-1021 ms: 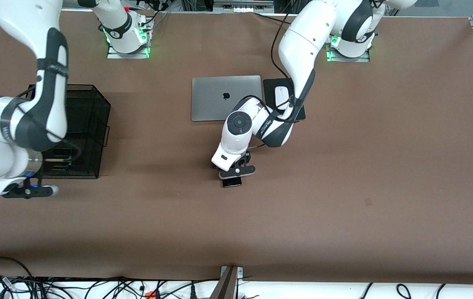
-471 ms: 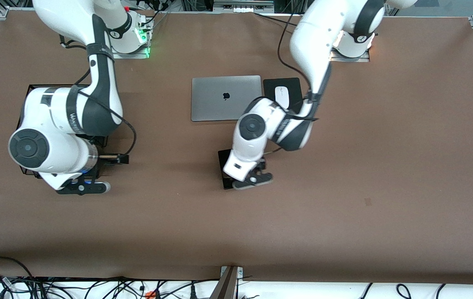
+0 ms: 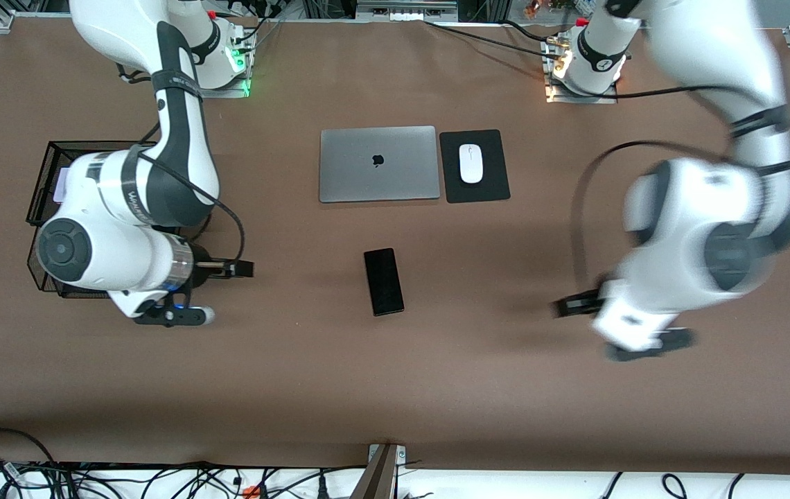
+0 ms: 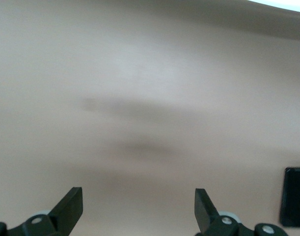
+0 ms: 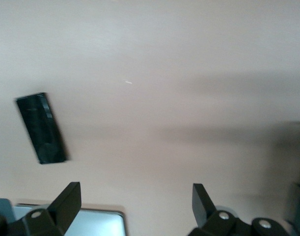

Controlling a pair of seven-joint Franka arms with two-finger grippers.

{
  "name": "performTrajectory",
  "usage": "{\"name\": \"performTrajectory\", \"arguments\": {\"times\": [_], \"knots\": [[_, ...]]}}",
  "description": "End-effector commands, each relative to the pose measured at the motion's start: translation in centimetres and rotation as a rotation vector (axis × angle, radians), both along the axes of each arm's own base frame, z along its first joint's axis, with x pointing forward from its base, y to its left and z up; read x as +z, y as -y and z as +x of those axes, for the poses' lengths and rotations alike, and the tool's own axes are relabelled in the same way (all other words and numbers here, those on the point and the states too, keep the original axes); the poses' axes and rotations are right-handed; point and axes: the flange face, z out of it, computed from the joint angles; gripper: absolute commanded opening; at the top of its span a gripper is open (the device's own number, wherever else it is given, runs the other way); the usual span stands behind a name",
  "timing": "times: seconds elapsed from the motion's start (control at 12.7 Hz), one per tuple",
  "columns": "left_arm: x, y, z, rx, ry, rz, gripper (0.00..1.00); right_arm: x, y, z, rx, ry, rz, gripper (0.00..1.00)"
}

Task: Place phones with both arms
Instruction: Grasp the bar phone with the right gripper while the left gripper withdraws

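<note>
Phone [image 3: 384, 281], slim black slab, lies flat on table [image 3: 436, 388] nearer cam than laptop [image 3: 378, 163]. Likely stiff, slick, thin: pinch across long edges, mid-length. My left claw [image 4: 138, 209] gapes empty over bare table; right claw [image 5: 135, 206] also spread, empty, by basket [image 3: 45, 208].

Brown table [image 3: 395, 388], cables [image 3: 159, 478] along its edge

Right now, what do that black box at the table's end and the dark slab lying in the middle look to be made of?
The basket looks like black wire mesh: the table shows through its thin grid walls. The long phone seems glossy glass or plastic; its smooth black face shows a faint sheen. The table looks like matte brown board or paper, hard to tell which.
</note>
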Motion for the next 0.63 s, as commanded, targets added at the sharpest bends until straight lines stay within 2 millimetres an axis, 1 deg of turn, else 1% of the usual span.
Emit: {"name": "performTrajectory", "arguments": {"times": [0.0,0.08,0.16,0.39,0.47,0.55], "knots": [[5.7,-7.3,-2.9,-0.107,0.019,-0.038,1.00,-2.2,-8.0,-1.6,-0.044,0.075,-0.003,1.00],[7.5,-10.7,-3.8,-0.135,0.045,-0.049,1.00,-3.4,-11.3,-2.4,-0.068,0.110,-0.017,1.00],[8.8,-13.2,-4.4,-0.162,0.066,-0.054,1.00,-4.7,-13.8,-3.2,-0.067,0.141,-0.039,1.00],[9.3,-15.3,-5.0,-0.188,0.062,-0.055,1.00,-10.7,-19.7,-5.8,0.022,0.188,-0.106,1.00],[9.1,-15.5,-5.5,-0.207,0.047,-0.028,1.00,-13.0,-22.0,-7.1,0.061,0.225,-0.122,1.00],[8.8,-15.8,-6.4,-0.225,0.038,0.012,1.00,-14.6,-23.5,-7.9,0.075,0.260,-0.142,1.00]]}}
